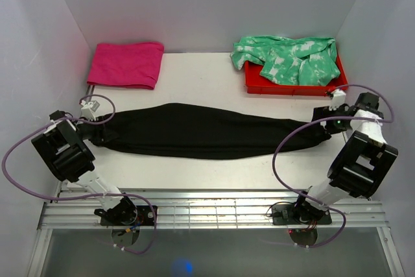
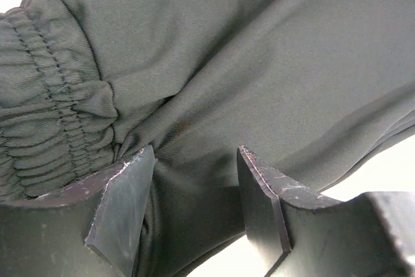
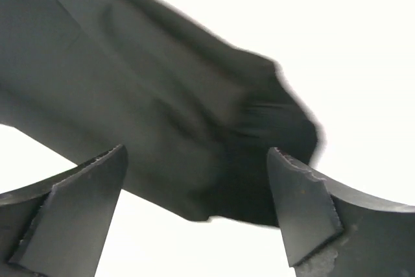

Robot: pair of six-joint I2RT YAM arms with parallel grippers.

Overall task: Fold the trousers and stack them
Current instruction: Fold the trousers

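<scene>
The black trousers (image 1: 194,131) lie stretched left to right across the middle of the table, folded lengthwise into one long band. My left gripper (image 1: 98,129) is at their left end. In the left wrist view it (image 2: 194,154) is part open, jaws astride the fabric (image 2: 259,63) beside the gathered elastic waistband (image 2: 45,115). My right gripper (image 1: 324,124) is at their right end. In the right wrist view it (image 3: 196,152) is wide open, with the cuffed ankle end (image 3: 272,115) between and beyond the fingers; that view is blurred.
A folded magenta-pink cloth (image 1: 126,64) lies at the back left. A red tray (image 1: 259,85) at the back right holds a green-and-white tie-dye garment (image 1: 288,60). White walls close in the table on three sides. A metal rail (image 1: 214,209) runs along the near edge.
</scene>
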